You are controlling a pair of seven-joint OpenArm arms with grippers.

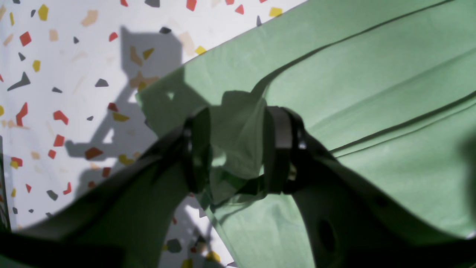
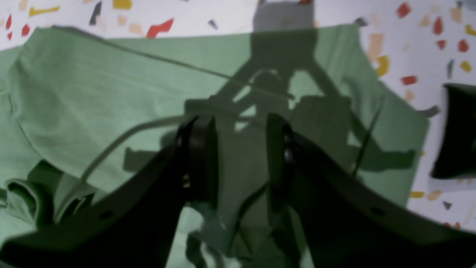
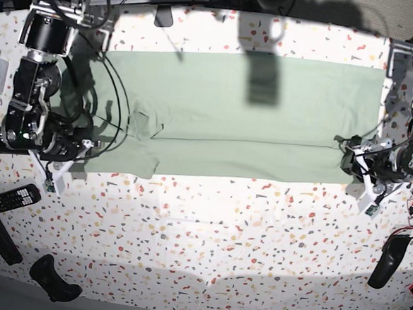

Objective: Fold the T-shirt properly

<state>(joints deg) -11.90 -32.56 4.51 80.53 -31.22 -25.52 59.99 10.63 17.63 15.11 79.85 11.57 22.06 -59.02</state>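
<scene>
The T-shirt (image 3: 245, 115) lies spread lengthwise across the far half of the table (image 3: 208, 226), already doubled into a long band, so you have one hand at each short end of it.

Left hand (image 1: 238, 149): part open above the bunched green fabric, nothing between its two pads, at the near corner of that end. The cloth lies rumpled on the table below the pads. There is no grip yet to carry the edge.

Right hand (image 2: 240, 156): jaws part open above the fabric near the sleeve end, with a gap showing between the pads. The cloth is not clamped; the pads merely hover over it.

Why this layout: holding both near corners at once will let you lift and carry the long edge evenly, keeping the fold line straight.

Note the rumpled folds (image 2: 33, 193) by the right hand. They may drag into the next fold, so check your grip before lifting.

A remote control (image 3: 12, 198) sits near the table edge, well apart from the shirt.
</scene>
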